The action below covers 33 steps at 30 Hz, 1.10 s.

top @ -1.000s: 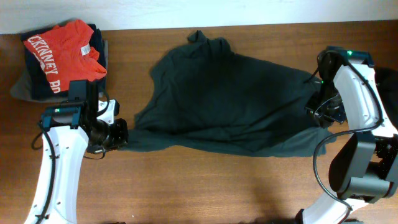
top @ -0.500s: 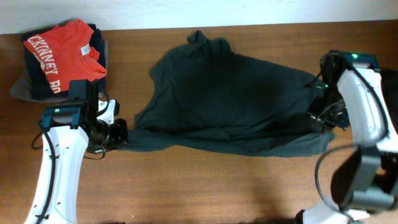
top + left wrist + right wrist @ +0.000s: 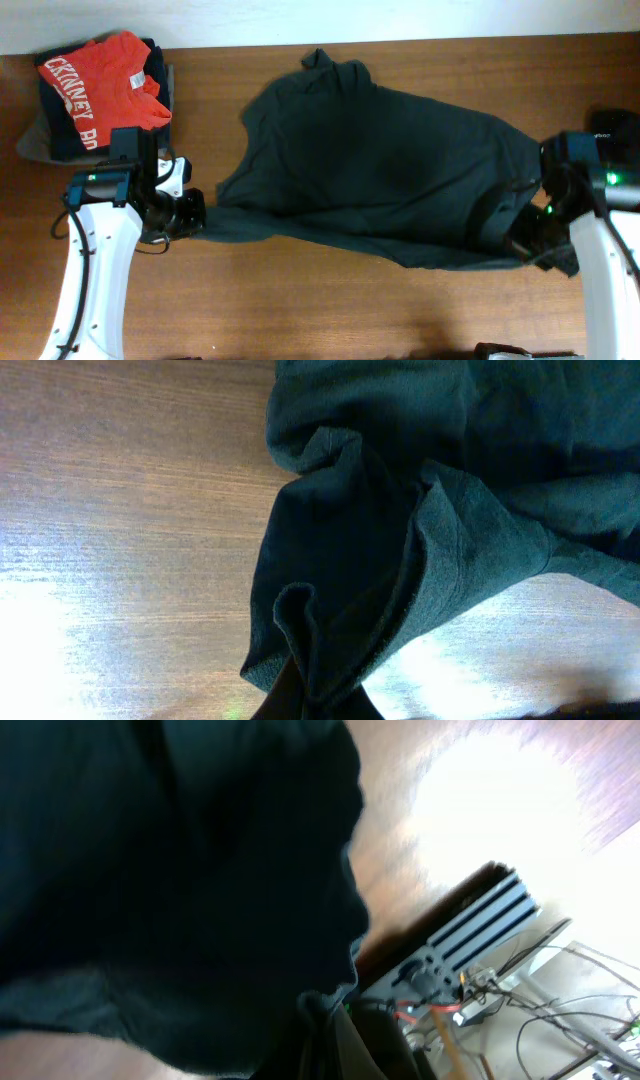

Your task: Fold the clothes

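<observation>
One of the clothes, a dark grey-green T-shirt (image 3: 380, 160), lies spread and rumpled across the middle of the wooden table (image 3: 300, 300). My left gripper (image 3: 195, 215) is shut on its left lower corner, and the bunched cloth (image 3: 400, 530) rises out of the closed left gripper (image 3: 315, 705) in the left wrist view. At the front right, my right gripper (image 3: 525, 245) is shut on the shirt's right end. In the right wrist view the dark fabric (image 3: 170, 870) fills most of the picture but leaves the right gripper's fingers in sight at the bottom.
A pile of folded garments topped by a red shirt with white lettering (image 3: 100, 85) sits at the back left corner. Past the table's right edge, an electronics box with cables (image 3: 470, 950) shows in the right wrist view.
My right gripper has finished closing on the shirt's right end and has moved toward the front right, dragging that end with it. The left arm has stayed put.
</observation>
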{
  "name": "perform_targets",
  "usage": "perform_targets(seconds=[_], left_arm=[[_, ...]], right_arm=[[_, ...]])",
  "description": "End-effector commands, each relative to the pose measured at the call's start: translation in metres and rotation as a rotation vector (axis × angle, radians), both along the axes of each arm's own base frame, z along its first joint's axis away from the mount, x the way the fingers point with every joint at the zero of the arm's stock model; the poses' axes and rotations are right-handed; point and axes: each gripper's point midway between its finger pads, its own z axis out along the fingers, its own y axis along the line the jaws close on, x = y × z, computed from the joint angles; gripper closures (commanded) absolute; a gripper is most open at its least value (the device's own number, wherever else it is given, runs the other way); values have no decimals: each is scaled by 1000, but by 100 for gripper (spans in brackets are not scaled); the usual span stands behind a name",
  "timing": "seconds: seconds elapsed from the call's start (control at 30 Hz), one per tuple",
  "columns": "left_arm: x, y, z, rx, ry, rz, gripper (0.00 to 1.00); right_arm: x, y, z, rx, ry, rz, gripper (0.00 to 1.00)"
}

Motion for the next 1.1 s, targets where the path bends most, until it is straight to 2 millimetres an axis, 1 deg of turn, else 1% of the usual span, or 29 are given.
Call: perform_targets(seconds=[0.0,0.13,0.27,0.33,0.43,0.53,0.67,0.8,0.87,1.0,1.07], left_arm=[[8,1,8,9,-47,3,100],[16,1,10,10,-82,3,99],[15,-2,10,-8,-80,-1,99],[11,-3,10,-11,-62,-1,99],[1,-3,8,-7,-23,-8,99],[-7,6,5,47,14,-6,100],[-10,7,7,52,14,-2,99],[-10,7,23,56,-35,-1,99],[-9,7,36,59,-77,0,99],[2,8,62,64,-165,3,100],[9,8,70,67,-202,4,100]], right_arm=[[-13,11,8,37,-74,-14,96],[-29,14,26,20,-191,-10,96],[-52,17,35,12,-231,-8,96],[-55,23,38,32,-258,34,96],[-57,29,41,60,-295,49,96],[-59,28,43,47,-315,49,96],[-61,25,44,29,-317,47,96],[-60,25,45,26,-320,52,96],[-59,23,47,14,-325,50,96],[-55,12,50,-39,-302,42,96],[-50,11,49,-38,-284,42,96]])
